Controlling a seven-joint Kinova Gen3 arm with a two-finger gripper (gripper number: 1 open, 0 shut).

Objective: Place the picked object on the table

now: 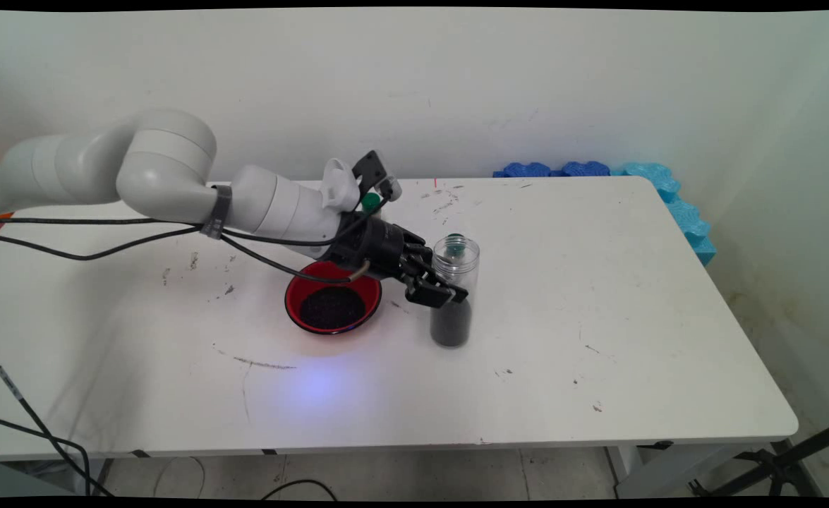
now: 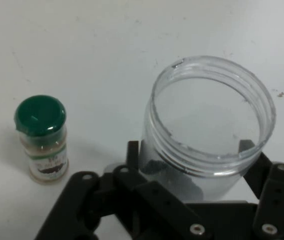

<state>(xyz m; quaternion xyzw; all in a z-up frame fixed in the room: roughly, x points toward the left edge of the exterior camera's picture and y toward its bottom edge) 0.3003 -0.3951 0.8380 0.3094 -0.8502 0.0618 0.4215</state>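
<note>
A clear open-topped plastic jar (image 1: 454, 326) stands upright on the white table (image 1: 597, 317), its lower part filled with dark granules. My black gripper (image 1: 448, 295) reaches in from the left and is shut on the jar at mid height. In the hand view the fingers (image 2: 133, 152) press both sides of the jar (image 2: 212, 110) below its threaded rim. A small spice bottle with a green cap (image 2: 41, 135) stands just beyond the jar; in the main view only its green cap (image 1: 455, 244) shows through the jar's top.
A red bowl (image 1: 333, 305) with dark granules sits on the table directly left of the jar, under my wrist. Blue foam pieces (image 1: 668, 190) line the table's far right corner. Black cables (image 1: 104, 243) hang from the arm.
</note>
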